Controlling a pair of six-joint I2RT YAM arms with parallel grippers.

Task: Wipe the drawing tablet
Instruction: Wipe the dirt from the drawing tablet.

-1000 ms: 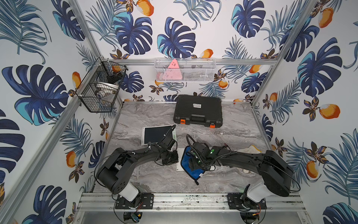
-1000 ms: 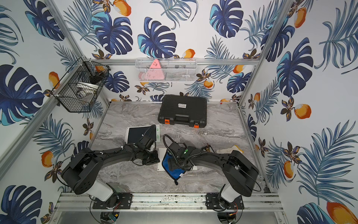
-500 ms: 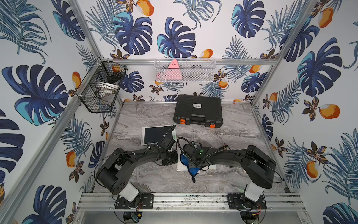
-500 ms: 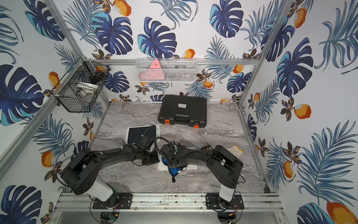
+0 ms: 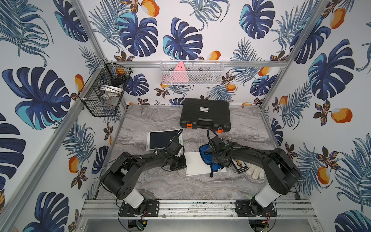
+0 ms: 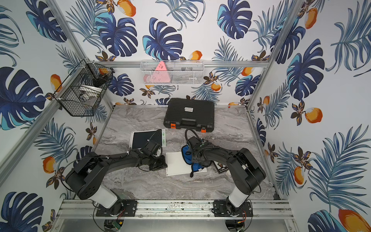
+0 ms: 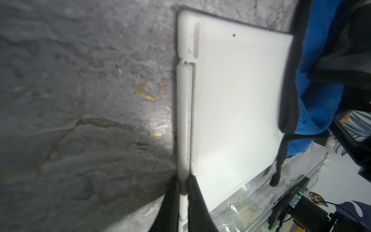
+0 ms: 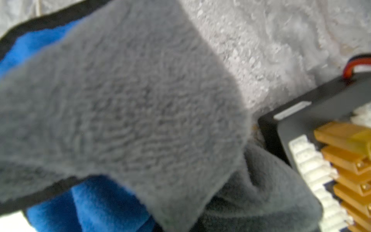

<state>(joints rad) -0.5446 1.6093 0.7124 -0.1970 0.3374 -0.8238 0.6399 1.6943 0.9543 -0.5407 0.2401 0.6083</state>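
Observation:
The white drawing tablet (image 5: 193, 164) (image 6: 176, 163) lies flat at the table's middle, its pale face in the middle of the left wrist view (image 7: 236, 100). My left gripper (image 5: 185, 163) (image 7: 183, 180) is shut on the tablet's left edge, pinching the white stylus rail. A blue and grey cloth (image 5: 204, 152) (image 6: 185, 152) (image 7: 321, 100) is bunched on the tablet's right side. My right gripper (image 5: 216, 160) (image 6: 197, 159) presses down into it, shut on the cloth. The cloth (image 8: 140, 100) fills the right wrist view and hides the fingers.
A second tablet (image 5: 162, 138) with a dark screen lies behind the left arm. A black case (image 5: 204, 115) sits at the back. A black box (image 5: 240, 165) of small parts and a white glove (image 5: 255, 172) lie under the right arm. Wire baskets (image 5: 102, 90) (image 5: 191, 73) hang on the walls.
The right arm swung left over the cloth, then drew back right, dragging the cloth toward the tablet's right side. The left arm stayed at the tablet's edge.

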